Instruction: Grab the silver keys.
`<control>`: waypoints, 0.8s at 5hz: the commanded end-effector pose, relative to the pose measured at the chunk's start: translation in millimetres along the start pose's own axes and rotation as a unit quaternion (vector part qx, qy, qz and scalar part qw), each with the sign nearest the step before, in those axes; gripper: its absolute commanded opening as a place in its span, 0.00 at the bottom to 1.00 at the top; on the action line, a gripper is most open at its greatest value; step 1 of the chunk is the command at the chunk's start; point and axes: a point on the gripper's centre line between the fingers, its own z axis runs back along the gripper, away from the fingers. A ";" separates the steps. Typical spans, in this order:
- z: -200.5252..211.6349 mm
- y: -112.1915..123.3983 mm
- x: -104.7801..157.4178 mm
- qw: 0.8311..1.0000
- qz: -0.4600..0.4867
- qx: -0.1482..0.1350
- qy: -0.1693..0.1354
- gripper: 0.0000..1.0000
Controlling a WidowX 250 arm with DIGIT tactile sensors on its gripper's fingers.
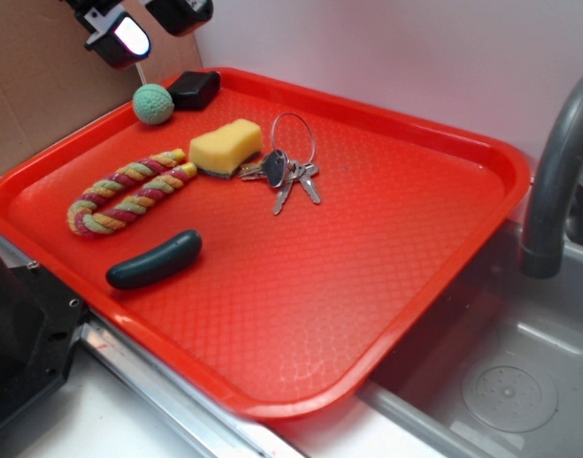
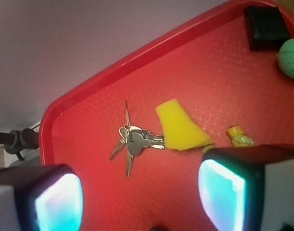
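While I held the gripper (image 2: 139, 192) high over the red plastic tray's (image 1: 444, 267) far corner, its fingers (image 2: 221, 195) were spread wide and empty. Silver metal keys (image 1: 283, 176) lay mid-tray, touching the yellow sponge (image 1: 225, 146). Grasp not begun; approach, descent and closing remained.

We seem to be at a kitchen sink mock-up — a grey faucet (image 1: 556, 181) curves over a steel basin (image 1: 506, 382) with a round drain (image 1: 510, 391), a red tray (image 1: 386, 286) laid across it — backed by cardboard (image 1: 33, 86).
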 end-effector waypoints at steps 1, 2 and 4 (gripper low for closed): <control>-71.8 -27.4 34.2 0.999 -0.012 0.022 0.039 1.00; -86.6 -30.9 36.8 0.998 -0.029 0.020 0.052 1.00; -119.1 -24.5 31.3 0.996 -0.037 0.060 0.057 1.00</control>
